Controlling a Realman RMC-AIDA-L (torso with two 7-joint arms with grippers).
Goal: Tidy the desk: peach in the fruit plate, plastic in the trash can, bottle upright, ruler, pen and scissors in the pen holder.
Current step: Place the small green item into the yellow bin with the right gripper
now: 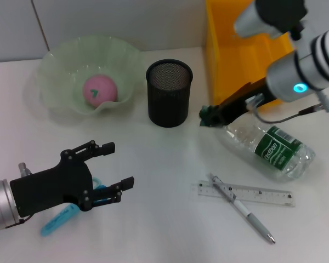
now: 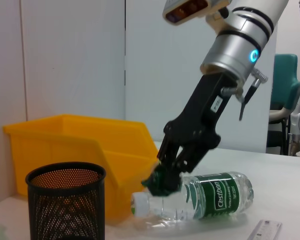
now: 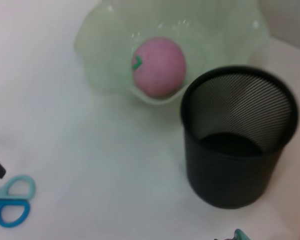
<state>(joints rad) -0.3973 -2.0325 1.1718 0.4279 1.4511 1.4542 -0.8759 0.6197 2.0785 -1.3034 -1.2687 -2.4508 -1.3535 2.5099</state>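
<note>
A clear plastic bottle (image 1: 270, 147) with a green label lies on its side on the white desk (image 1: 164, 230), its cap end pointing toward a yellow bin (image 1: 241, 52) that stands just behind it. The right claw (image 1: 207, 115), black with green tips, hangs low at the bottle's neck; it is mostly closed. In the left wrist view the same claw (image 2: 162, 182) sits right at the bottle (image 2: 200, 197) near its white cap.

Nearer the robot than the bottle, a transparent ruler (image 1: 245, 193) lies flat with a silver pen (image 1: 242, 209) crossing over it. A black mesh pen holder (image 1: 169, 93) stands upright at the desk's middle. To its left, a pale green fruit plate (image 1: 60, 66) with a wavy rim holds a pink peach (image 1: 100, 90).

At the near left, the left claw (image 1: 117, 164) hovers above the desk with its fingers spread, holding nothing. Blue scissors (image 1: 59, 219) lie partly under it.
</note>
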